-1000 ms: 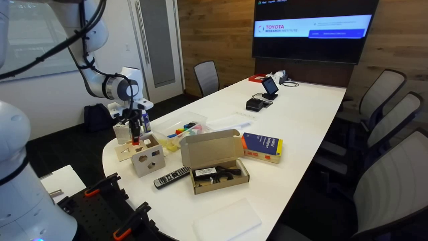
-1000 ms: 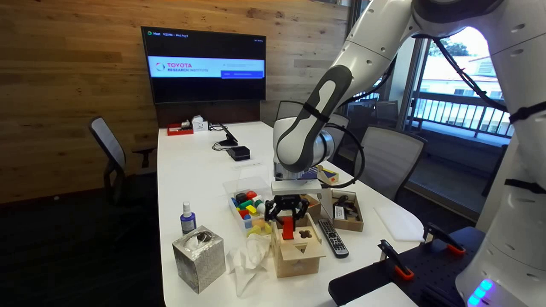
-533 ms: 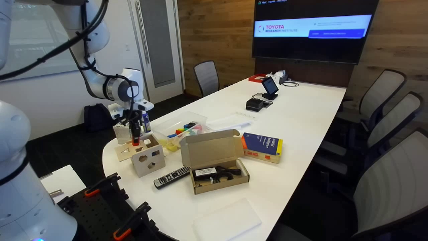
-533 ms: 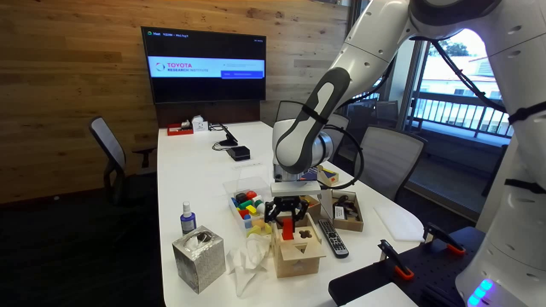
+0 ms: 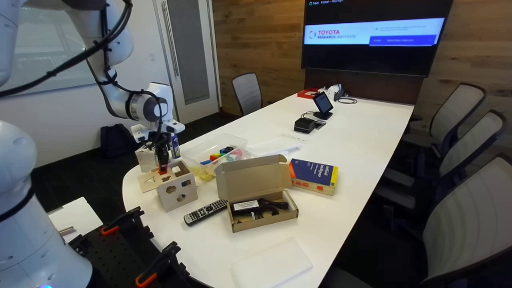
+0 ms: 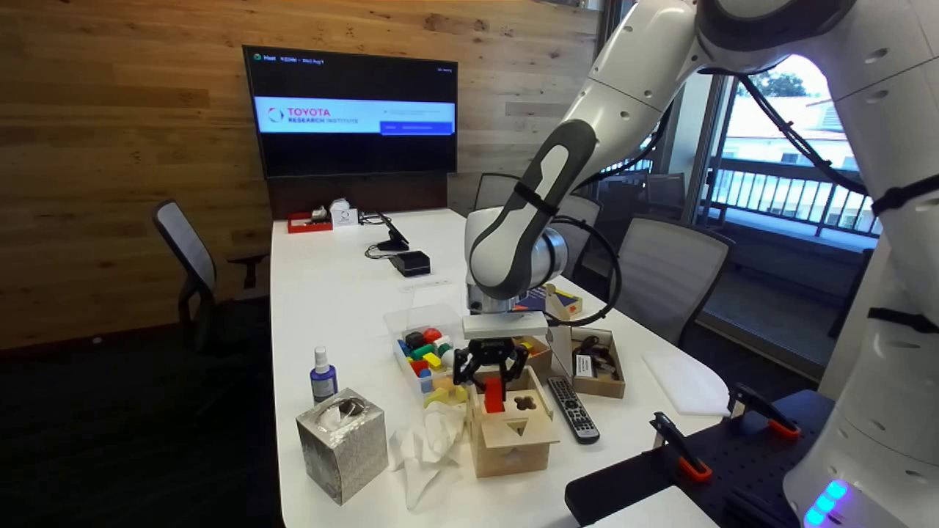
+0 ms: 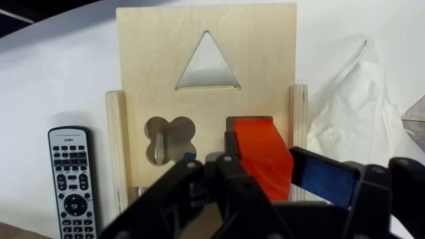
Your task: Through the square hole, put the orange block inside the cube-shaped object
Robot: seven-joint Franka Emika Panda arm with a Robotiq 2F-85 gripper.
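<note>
The cube-shaped object [image 6: 511,460] is a pale wooden box, upright on the white table, with its lid slid partly out. It also shows in an exterior view [image 5: 180,197]. In the wrist view its lid [image 7: 212,104] has a triangle hole, a clover hole and a square hole [image 7: 230,122]. The orange-red block [image 7: 262,149] stands over the square hole, covering most of it, with dark gaps at two edges. How deep its lower end sits is unclear. My gripper [image 7: 260,142] is shut on the block's upper part, one finger on each side; it also shows in an exterior view [image 6: 493,378].
A remote [image 6: 574,411] and an open cardboard box [image 5: 264,218] lie beside the cube. White tissue [image 6: 429,444] and a silver tissue box [image 6: 342,444] are on its opposite side. A clear bin of coloured blocks [image 6: 425,359] stands behind, near a spray bottle [image 6: 323,378].
My gripper and the block have shifted very slightly sideways over the lid, leftward in one view and rightward in another. The cube has not visibly moved. The grip looks the same.
</note>
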